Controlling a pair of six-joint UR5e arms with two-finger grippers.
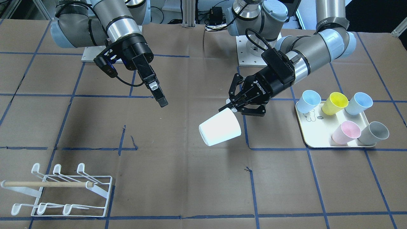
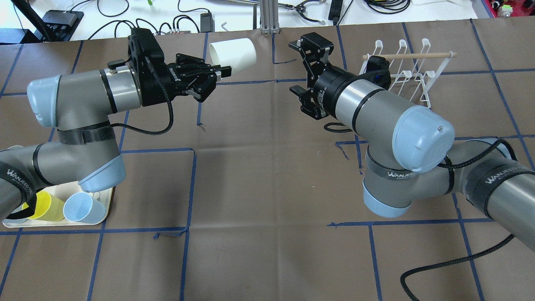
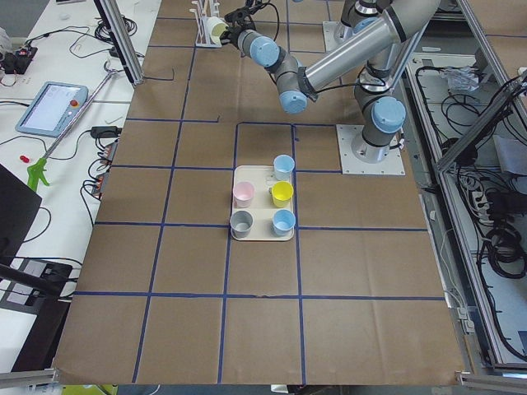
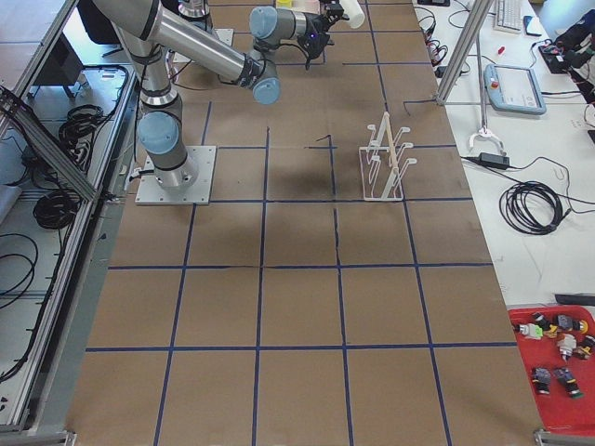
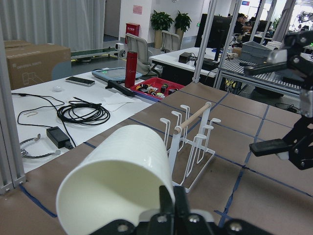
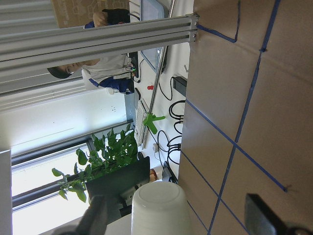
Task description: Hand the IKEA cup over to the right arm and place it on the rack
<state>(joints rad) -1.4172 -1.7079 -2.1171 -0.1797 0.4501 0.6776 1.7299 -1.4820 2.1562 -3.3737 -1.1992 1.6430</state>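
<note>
My left gripper (image 1: 230, 106) is shut on the rim of a white IKEA cup (image 1: 219, 127) and holds it on its side above the table, base toward the right arm. The cup also shows in the overhead view (image 2: 233, 52) and the left wrist view (image 5: 117, 181). My right gripper (image 2: 294, 67) is open and empty, a short gap from the cup's base. In the right wrist view the cup's base (image 6: 159, 205) sits between the spread fingers (image 6: 96, 218), farther off. The white wire rack (image 1: 60, 190) with its wooden rod stands near the table's far corner on the right arm's side (image 2: 401, 71).
A cream tray (image 1: 313, 133) on the left arm's side holds several coloured cups: pale blue, yellow, pink and grey. The brown table has blue tape grid lines. Cables and equipment lie beyond the table's far edge (image 2: 125, 12).
</note>
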